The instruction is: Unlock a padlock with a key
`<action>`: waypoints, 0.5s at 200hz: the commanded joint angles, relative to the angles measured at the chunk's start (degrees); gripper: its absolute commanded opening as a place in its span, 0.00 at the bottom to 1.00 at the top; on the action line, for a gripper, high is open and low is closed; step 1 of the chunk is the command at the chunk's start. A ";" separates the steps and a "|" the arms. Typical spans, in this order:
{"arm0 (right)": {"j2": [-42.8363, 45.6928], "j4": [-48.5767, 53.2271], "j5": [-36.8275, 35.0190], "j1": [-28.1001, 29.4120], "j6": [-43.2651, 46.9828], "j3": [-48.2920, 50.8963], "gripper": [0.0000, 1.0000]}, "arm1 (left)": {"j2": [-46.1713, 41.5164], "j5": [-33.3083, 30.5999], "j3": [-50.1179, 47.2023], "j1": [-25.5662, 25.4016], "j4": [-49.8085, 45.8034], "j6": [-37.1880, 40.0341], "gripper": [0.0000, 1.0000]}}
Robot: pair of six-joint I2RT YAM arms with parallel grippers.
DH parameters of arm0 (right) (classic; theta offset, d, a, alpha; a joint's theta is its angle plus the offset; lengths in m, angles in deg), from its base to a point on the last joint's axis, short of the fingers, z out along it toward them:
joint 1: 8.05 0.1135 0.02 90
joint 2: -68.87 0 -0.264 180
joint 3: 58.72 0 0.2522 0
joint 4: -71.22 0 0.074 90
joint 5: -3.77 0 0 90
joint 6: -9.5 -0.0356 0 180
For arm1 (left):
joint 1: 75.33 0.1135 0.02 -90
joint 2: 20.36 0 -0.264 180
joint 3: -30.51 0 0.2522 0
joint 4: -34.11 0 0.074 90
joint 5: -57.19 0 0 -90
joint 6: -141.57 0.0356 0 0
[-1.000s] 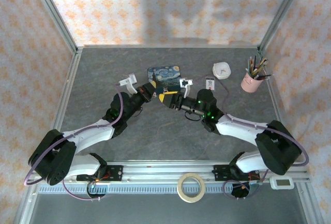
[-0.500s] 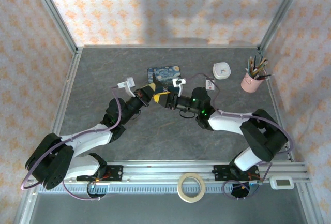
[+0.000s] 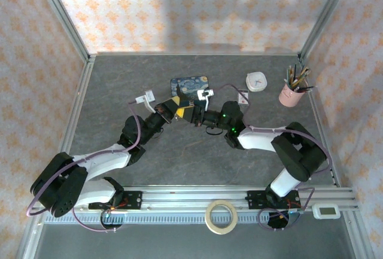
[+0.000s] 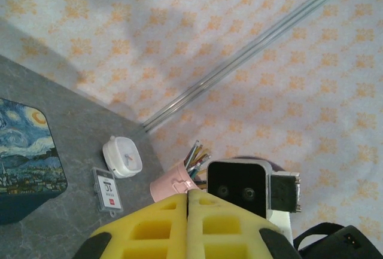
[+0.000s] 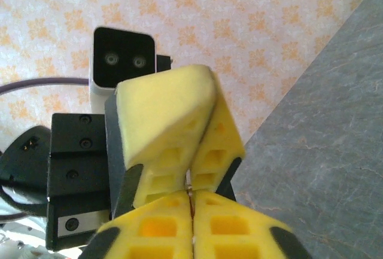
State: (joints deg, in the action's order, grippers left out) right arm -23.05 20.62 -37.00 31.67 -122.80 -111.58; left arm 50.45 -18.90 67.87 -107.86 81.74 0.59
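My two grippers meet tip to tip above the table's middle, left gripper [image 3: 174, 107] against right gripper [image 3: 187, 112]. In the right wrist view my right gripper [image 5: 191, 194] is shut. The left gripper's yellow fingers [image 5: 173, 115] press down onto its tips, also shut. A thin silvery sliver, the key [image 5: 189, 180], runs from one seam into the other, and both pairs of pads pinch it. Most of it is hidden. My left gripper [image 4: 189, 194] shows its pads pressed flat together. The padlock is hidden.
The blue starry-night box [image 3: 190, 85] lies just behind the grippers. A small white tag [image 3: 243, 97], a white clock [image 3: 256, 81] and a pink pencil cup [image 3: 291, 93] stand at the back right. A tape roll [image 3: 221, 216] sits on the front rail.
My right gripper has slid left to the left gripper's tips and its jaws have closed. The left gripper stayed shut and shifted only slightly.
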 commanded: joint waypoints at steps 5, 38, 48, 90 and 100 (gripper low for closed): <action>0.27 -1.50 0.30 -0.25 1.53 -1.47 0.00 | -0.66 0.70 -0.45 -0.60 3.91 -1.76 0.19; 4.73 16.28 -2.68 -0.61 13.09 -3.45 0.00 | -6.90 -2.66 -1.37 2.04 -3.15 -2.57 0.86; 6.17 20.72 -4.05 -0.64 16.19 -3.88 0.00 | -8.48 -2.13 -1.14 3.44 -5.53 -2.74 0.86; 8.16 28.44 -5.38 -0.70 22.22 -5.79 0.00 | -10.52 -0.15 1.80 6.95 -16.53 -4.74 0.82; 8.21 30.38 -6.41 -0.70 23.80 -6.59 0.00 | -10.13 -0.06 2.18 6.96 -17.66 -5.65 0.79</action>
State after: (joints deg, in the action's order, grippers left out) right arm -16.23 44.53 -40.93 31.15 -105.40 -115.58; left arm 40.27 -19.93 67.58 -101.42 70.74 -2.86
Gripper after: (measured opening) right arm 0.042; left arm 0.817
